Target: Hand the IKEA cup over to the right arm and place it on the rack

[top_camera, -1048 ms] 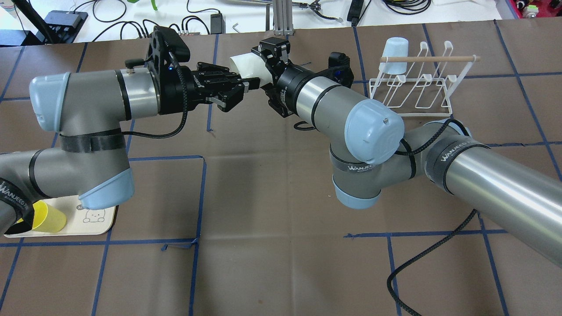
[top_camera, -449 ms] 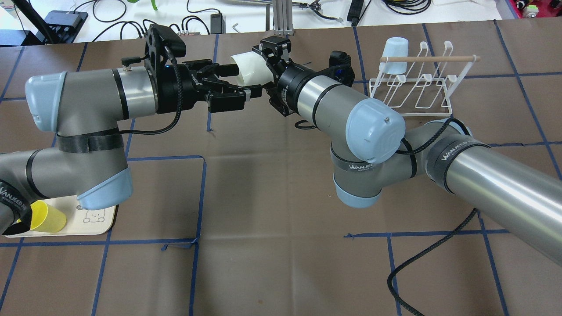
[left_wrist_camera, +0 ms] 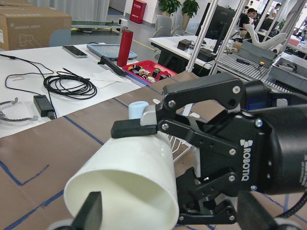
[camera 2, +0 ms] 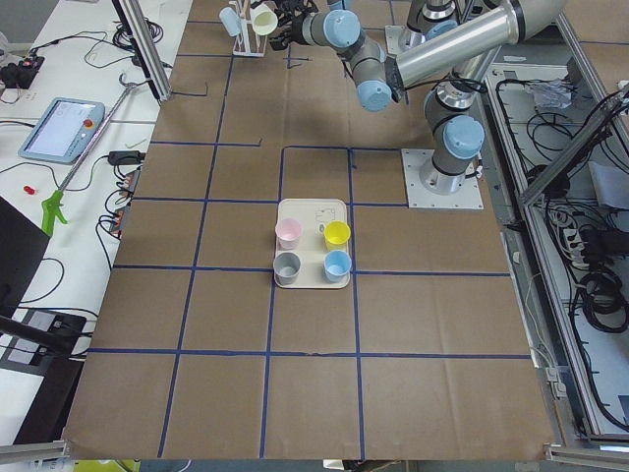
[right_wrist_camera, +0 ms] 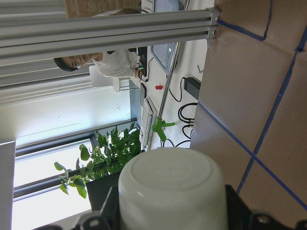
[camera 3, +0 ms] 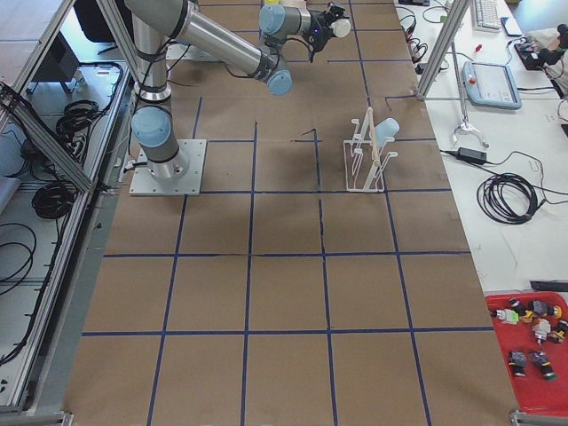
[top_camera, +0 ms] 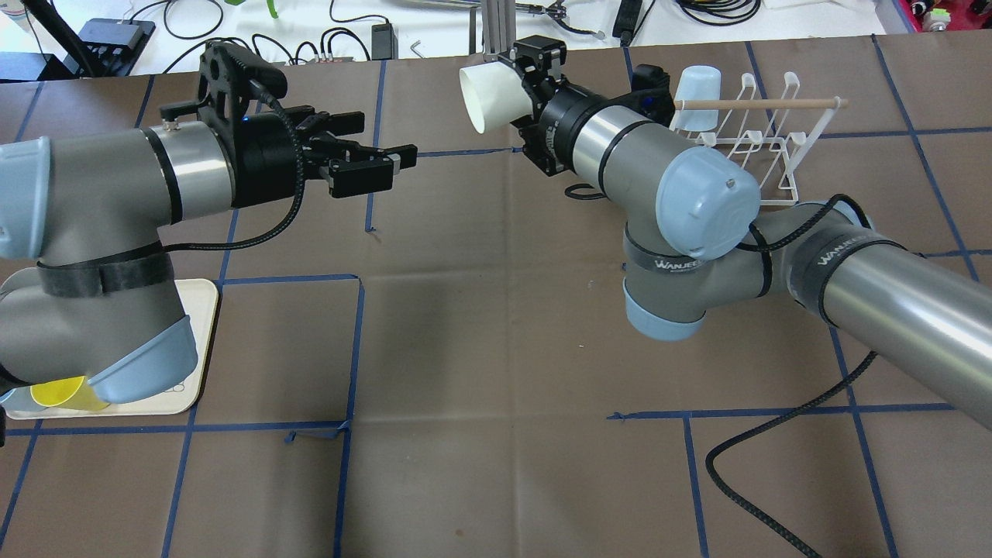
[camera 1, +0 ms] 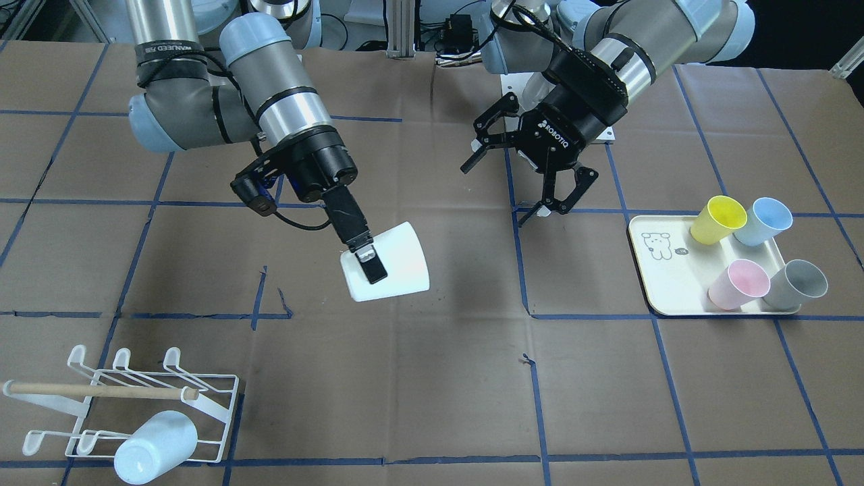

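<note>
The white IKEA cup point(top_camera: 487, 98) lies on its side in the air, held by my right gripper point(top_camera: 518, 93), which is shut on its base end. In the front-facing view the cup point(camera 1: 395, 273) hangs in the right gripper point(camera 1: 370, 268) above the table. My left gripper point(top_camera: 380, 143) is open and empty, well to the left of the cup, its jaws spread in the front-facing view point(camera 1: 503, 189). The left wrist view shows the cup's open mouth point(left_wrist_camera: 129, 187). The white wire rack point(top_camera: 748, 143) stands just right of the right wrist; it also shows in the front-facing view point(camera 1: 135, 398).
A pale-blue cup point(top_camera: 697, 97) hangs on the rack's far left prong. A cream tray point(camera 1: 665, 277) holds yellow point(camera 1: 717, 219), blue point(camera 1: 763, 221), pink point(camera 1: 737, 283) and grey point(camera 1: 796, 283) cups under my left arm. A black cable point(top_camera: 744, 457) trails on the table.
My left gripper has let go of the white cup and drawn back to the left. My right gripper has carried the cup away to the right and farther back, nearer the rack.
</note>
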You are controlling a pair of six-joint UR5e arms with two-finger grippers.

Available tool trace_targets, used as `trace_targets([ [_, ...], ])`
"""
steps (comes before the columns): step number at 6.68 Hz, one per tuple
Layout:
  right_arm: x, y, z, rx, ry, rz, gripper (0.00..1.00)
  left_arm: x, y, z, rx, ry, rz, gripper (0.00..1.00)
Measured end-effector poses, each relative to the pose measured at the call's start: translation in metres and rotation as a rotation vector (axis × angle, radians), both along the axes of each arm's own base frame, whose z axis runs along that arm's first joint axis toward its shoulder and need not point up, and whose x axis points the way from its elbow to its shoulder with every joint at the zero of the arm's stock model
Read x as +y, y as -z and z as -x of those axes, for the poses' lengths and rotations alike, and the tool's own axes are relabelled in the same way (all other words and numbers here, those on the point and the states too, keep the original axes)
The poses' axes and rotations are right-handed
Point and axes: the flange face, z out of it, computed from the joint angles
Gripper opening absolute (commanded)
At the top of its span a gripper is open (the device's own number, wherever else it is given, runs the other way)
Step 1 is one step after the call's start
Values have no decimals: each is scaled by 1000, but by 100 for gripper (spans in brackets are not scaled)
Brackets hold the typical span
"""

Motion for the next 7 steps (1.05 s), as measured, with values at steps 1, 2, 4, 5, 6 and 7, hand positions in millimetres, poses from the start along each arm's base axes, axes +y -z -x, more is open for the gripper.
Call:
trace_targets([
  [1, -13, -2, 31, 116, 11, 63, 25, -1, 1, -13, -18, -45, -21, 99],
  [2, -25, -3, 61, 282, 3, 140, 24, -8, 2, -26, -68, -117, -59, 99],
  [4, -42, -8, 117, 574, -2, 273, 24, -39, -13, -50, -161, -314, -188, 99],
  [5, -52, -12, 152, 695, 23, 331, 24, -56, -23, -57, -202, -386, -267, 99],
  [6, -65, -15, 185, 812, 39, 370, 24, -71, -36, -57, -277, -430, -361, 99],
  [7, -81, -8, 214, 927, 36, 385, 24, -84, -52, -53, -378, -457, -469, 99],
])
